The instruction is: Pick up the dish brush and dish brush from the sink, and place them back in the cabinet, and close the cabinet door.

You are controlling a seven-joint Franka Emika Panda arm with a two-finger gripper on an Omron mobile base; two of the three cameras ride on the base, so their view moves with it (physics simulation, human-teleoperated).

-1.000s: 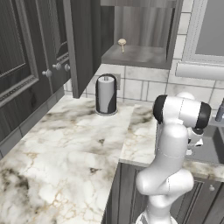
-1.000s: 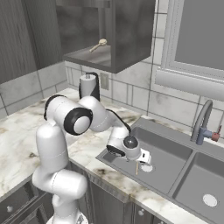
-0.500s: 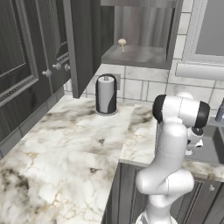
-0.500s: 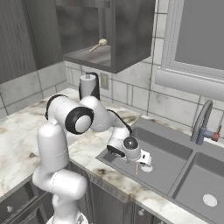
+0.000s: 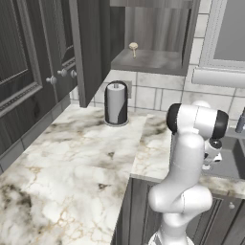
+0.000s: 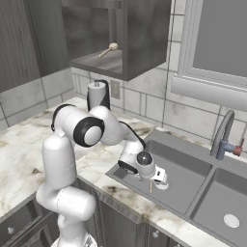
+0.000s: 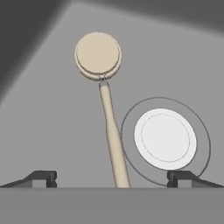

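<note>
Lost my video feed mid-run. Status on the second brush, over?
Tool open, low in the sink, straddling the dish brush handle, not gripping. Drain just beside it. Other brush already on cabinet shelf; door open.

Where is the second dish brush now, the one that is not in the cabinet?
It lies on the floor of the sink, in the hand view between the open gripper's fingertips, as the dish brush with its handle beside the white drain.

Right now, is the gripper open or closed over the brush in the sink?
Open. In the hand view the gripper fingertips stand wide apart, with the brush handle between them, untouched.
</note>
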